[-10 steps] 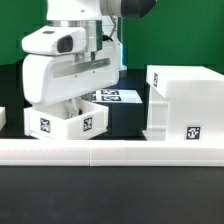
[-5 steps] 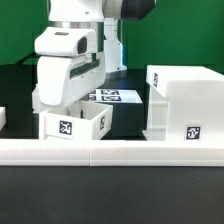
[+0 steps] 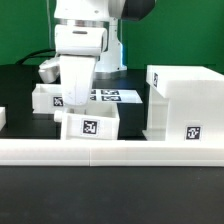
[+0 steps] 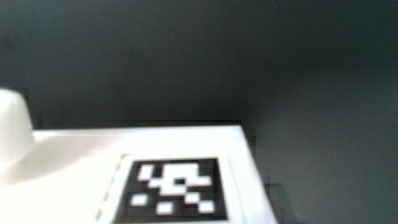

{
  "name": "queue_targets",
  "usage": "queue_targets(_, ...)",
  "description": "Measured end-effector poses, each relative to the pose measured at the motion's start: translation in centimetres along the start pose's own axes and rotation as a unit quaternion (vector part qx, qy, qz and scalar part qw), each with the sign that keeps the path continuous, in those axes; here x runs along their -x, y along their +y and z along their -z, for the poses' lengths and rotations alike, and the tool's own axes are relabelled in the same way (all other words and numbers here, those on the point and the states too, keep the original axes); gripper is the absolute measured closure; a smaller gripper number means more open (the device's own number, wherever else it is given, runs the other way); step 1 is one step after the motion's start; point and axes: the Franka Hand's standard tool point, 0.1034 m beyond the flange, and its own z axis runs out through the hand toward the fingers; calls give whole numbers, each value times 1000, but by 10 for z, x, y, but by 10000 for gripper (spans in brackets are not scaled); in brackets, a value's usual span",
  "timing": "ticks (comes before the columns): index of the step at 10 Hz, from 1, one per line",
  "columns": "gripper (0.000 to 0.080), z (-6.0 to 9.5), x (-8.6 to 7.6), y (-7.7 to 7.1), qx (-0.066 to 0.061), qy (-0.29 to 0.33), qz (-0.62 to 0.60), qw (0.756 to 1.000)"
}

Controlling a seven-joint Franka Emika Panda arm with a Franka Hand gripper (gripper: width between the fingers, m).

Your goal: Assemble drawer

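A small white open-top tray (image 3: 88, 126) with a black-and-white tag on its front sits just behind the rail. My gripper (image 3: 79, 104) reaches down onto its back wall and is shut on it; the fingertips are hidden by the tray. A second small tray (image 3: 48, 97) stands behind it, toward the exterior view's left. The big open-fronted cube housing (image 3: 186, 104) stands at the exterior view's right, apart from the held tray. The wrist view shows only a white tagged surface (image 4: 178, 188) over the dark table.
The long low white rail (image 3: 110, 151) runs along the front. The marker board (image 3: 117, 96) lies flat behind the trays. Another white part (image 3: 3, 118) shows at the exterior view's left edge. A green wall stands at the back.
My gripper and the tray in it have turned together, almost in place. The second tray behind has come into view.
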Motion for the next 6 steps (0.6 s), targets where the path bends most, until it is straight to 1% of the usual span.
queue_targets(1, 757, 0, -5, 1, -1, 1, 4, 1000)
queue_targets(2, 757, 0, -5, 2, 0, 2, 5, 1000)
queue_targets(4, 757, 0, -10, 2, -1, 3, -1, 1000)
queue_targets(5, 757, -1, -1, 1, -1, 9, 20, 1000)
queue_targets(6, 757, -1, 12, -1, -1, 22, 18, 1000)
